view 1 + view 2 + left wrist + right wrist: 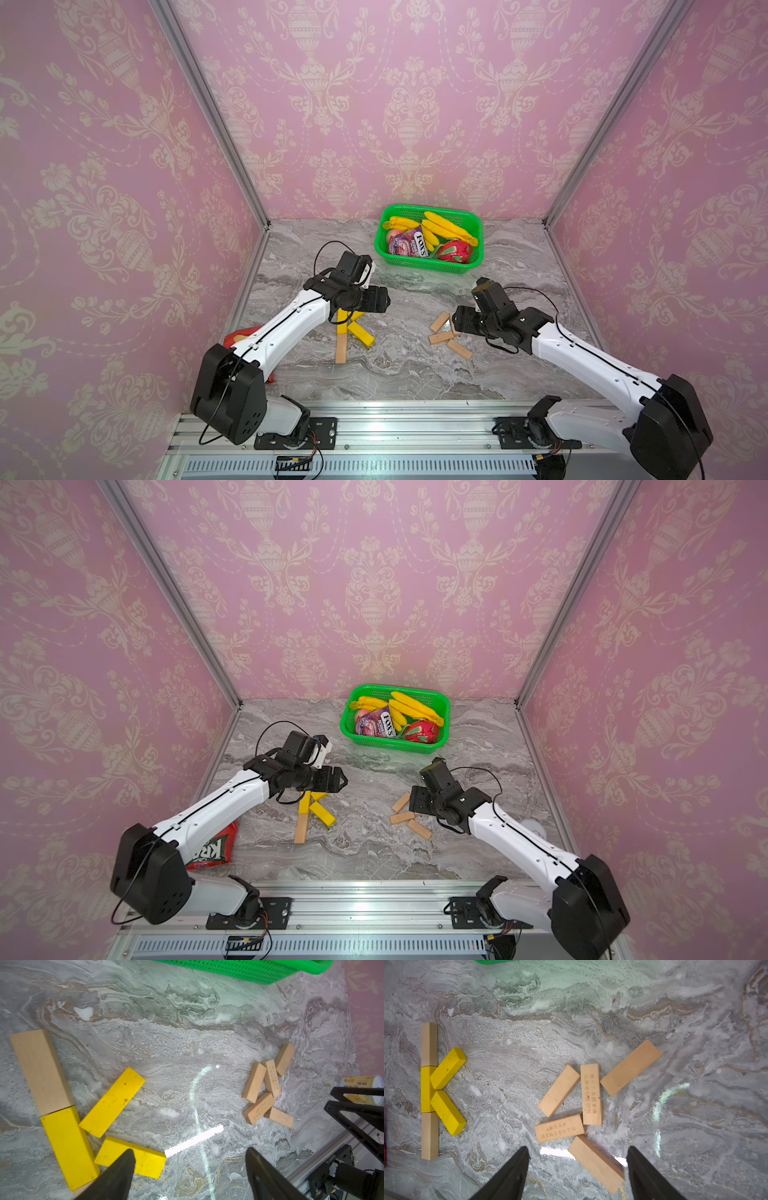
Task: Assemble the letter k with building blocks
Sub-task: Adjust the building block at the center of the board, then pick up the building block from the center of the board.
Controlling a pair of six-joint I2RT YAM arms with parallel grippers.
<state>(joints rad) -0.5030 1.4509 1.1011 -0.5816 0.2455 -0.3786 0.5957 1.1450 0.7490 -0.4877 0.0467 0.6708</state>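
Note:
The letter k (430, 1093) (307, 812) lies flat on the marble: a stem of tan, yellow and tan building blocks (341, 336), with two yellow blocks slanting off it. In both top views it sits under my left wrist. My left gripper (189, 1150) (343, 780) hangs open just above it. One fingertip (126, 1159) overlaps a yellow arm block (145, 1159) without holding it. Several loose tan blocks (589, 1095) (446, 336) lie in a cluster to the right. My right gripper (577, 1148) (413, 802) is open over them, with nothing between its fingers.
A green basket (424, 266) (390, 746) with bananas, a candy packet and a red fruit stands at the back. A red snack bag (212, 850) lies under the left arm. A small printed cup (361, 1093) stands near the right wall. Pink walls enclose three sides.

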